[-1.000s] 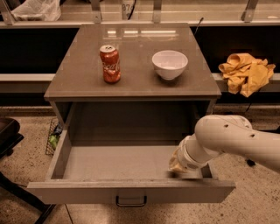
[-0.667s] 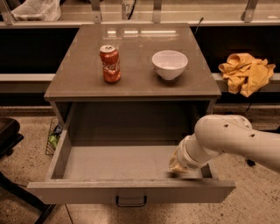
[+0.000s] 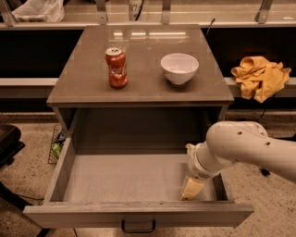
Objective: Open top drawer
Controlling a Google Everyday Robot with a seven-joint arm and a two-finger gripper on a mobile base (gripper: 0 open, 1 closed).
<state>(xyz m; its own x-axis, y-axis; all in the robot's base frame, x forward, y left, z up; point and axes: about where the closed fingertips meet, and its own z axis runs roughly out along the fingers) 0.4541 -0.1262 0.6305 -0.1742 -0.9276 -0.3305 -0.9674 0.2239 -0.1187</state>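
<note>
The top drawer [image 3: 125,178] of the grey-brown cabinet stands pulled far out, its plain grey inside bare. Its front panel [image 3: 138,215] runs along the bottom of the view, with the small black bar handle [image 3: 138,227] at its centre. My white arm [image 3: 240,146] reaches in from the right. My gripper [image 3: 190,189] is down inside the drawer at its front right corner, close behind the front panel.
On the cabinet top [image 3: 138,69] stand a red soda can [image 3: 116,67] and a white bowl [image 3: 179,68]. A yellow cloth [image 3: 260,76] lies on a ledge at right. A dark chair part [image 3: 8,143] is at left. A white bag [image 3: 37,10] sits at back left.
</note>
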